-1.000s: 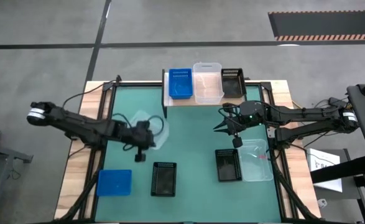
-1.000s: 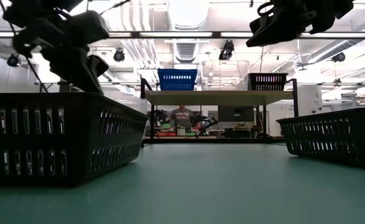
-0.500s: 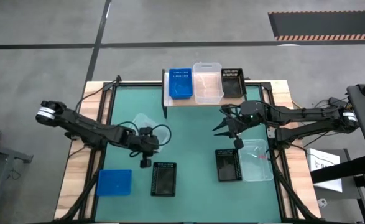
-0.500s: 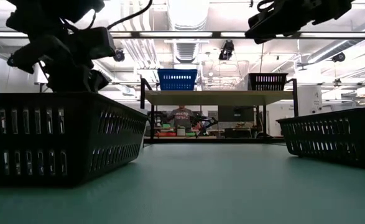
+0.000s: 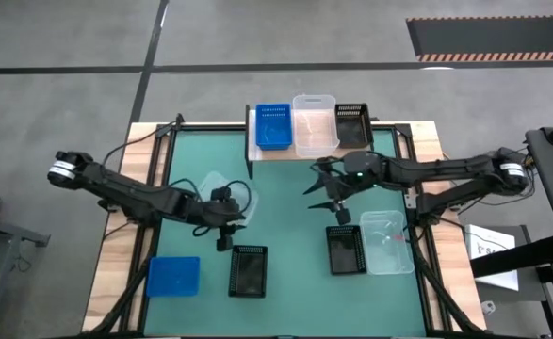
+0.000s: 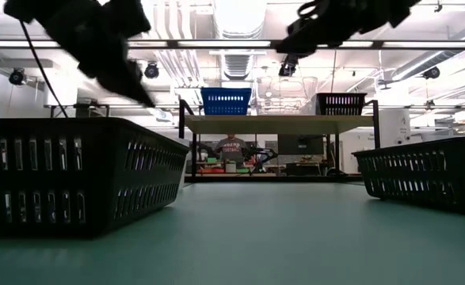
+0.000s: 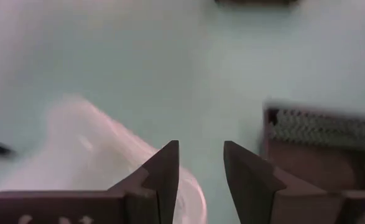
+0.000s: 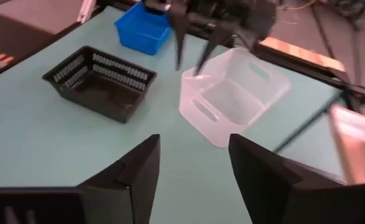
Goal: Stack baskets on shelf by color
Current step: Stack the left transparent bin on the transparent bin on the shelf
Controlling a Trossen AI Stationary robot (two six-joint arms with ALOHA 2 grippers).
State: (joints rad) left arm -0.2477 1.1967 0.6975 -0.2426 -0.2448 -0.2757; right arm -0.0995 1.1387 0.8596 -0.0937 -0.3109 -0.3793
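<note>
The shelf [image 5: 257, 151] at the table's far edge carries a blue basket [image 5: 274, 126], a clear one [image 5: 315, 124] and a black one [image 5: 352, 125], side by side. A clear basket [image 8: 235, 93] stands on the table at left centre. My left gripper [image 5: 222, 229] is open at that basket's near corner. My right gripper [image 5: 321, 189] hangs open above the table's centre with nothing between its fingers. Along the near side stand a blue basket [image 5: 173, 276], two black baskets [image 5: 248, 270] [image 5: 346, 249] and another clear basket [image 5: 387, 242]. My left gripper's fingertips [image 8: 181, 62] come down slanting at the rim of the clear basket's near corner [image 8: 187, 79]. Whether they touch it I cannot tell. The basket stands flat on the table.
The table's wooden border [image 5: 116, 254] frames the green mat. Bare mat [image 5: 285, 207] lies between the two arms and in front of the shelf. Cables [image 5: 243, 198] loop beside the left arm. In the low view a person [image 6: 230, 150] shows far behind the shelf.
My right gripper has opened and gone toward the table's left, over the centre. My left gripper has shifted a little toward the table's right beside the clear basket, which has stayed where it was.
</note>
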